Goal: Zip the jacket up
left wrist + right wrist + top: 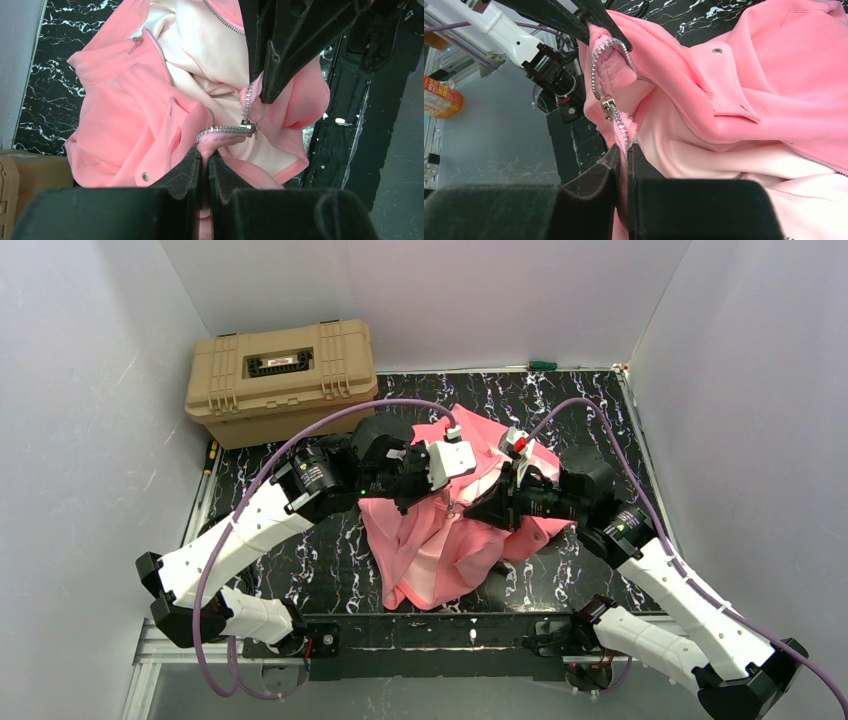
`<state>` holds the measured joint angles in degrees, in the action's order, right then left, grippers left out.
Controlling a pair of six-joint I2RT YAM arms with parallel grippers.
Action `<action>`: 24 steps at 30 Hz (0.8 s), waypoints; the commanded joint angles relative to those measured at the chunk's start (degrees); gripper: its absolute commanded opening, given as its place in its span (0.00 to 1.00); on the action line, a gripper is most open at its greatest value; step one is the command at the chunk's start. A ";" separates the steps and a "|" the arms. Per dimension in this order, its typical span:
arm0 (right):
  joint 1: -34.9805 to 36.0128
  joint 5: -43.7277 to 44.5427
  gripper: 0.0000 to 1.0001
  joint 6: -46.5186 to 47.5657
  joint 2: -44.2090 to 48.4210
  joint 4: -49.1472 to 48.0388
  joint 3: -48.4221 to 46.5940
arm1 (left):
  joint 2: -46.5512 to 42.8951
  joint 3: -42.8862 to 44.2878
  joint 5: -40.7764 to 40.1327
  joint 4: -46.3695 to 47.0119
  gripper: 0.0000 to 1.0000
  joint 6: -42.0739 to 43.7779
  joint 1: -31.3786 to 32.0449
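**Location.** Jacket [440, 540] lies bunched on desk [330, 560], midway btw. the two arms. Its front is open and the pale lining [200, 45] shows. One corner of the front edge is lifted clear of the rest of the cloth. Tan case [283, 380] sits at back left, well apart, not involved.

**Grips.** Left jaws: together, clamped on the toothed front edge, per left wrist view. Right jaws: together, clamped on the zip tape just beside the slider [608, 106], per right wrist view. The two grips face each other, near but not touching. The slider hangs btw. them on a short arched run of teeth [596, 65].

**Our reading.** Each arm pins one end of that run, so the slider is exposed and the tape can't slip away under a pull. We cannot tell whether both rows are seated in the slider. A second row of teeth [222, 19] runs loose further up the front, so we judge closure not begun.

**Risk.** The arch means slack, so the tape prob. needs straightening first. Neither pair holds the slider itself.
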<state>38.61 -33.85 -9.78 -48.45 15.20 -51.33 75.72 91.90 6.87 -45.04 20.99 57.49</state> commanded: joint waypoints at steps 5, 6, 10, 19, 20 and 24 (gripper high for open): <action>-0.16 -0.72 0.01 -1.62 1.15 -4.91 -0.98 | 0.13 2.31 -0.02 0.21 0.00 -0.08 0.16; -0.12 -0.65 0.01 -1.66 1.27 -4.99 -0.97 | 0.13 2.20 -0.02 0.21 0.00 -0.08 0.16; -0.11 -0.44 0.01 -1.85 1.40 -5.16 -0.89 | 0.23 2.21 -0.27 0.15 0.00 0.02 0.17; -0.11 0.27 0.01 -2.98 1.51 -5.57 -0.03 | 0.30 2.30 -0.90 0.03 0.00 0.24 0.17; -0.11 0.27 0.01 -2.92 1.51 -5.42 0.11 | 0.27 2.24 -0.94 -0.02 0.00 0.16 0.17; -0.11 1.00 0.01 -1.04 1.70 -2.88 0.57 | 0.20 2.74 -1.30 -0.05 0.00 0.02 0.16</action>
<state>38.61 -33.19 -11.86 -48.07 13.65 -50.74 76.58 91.90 6.35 -45.04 21.02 57.49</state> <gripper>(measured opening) 0.152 0.032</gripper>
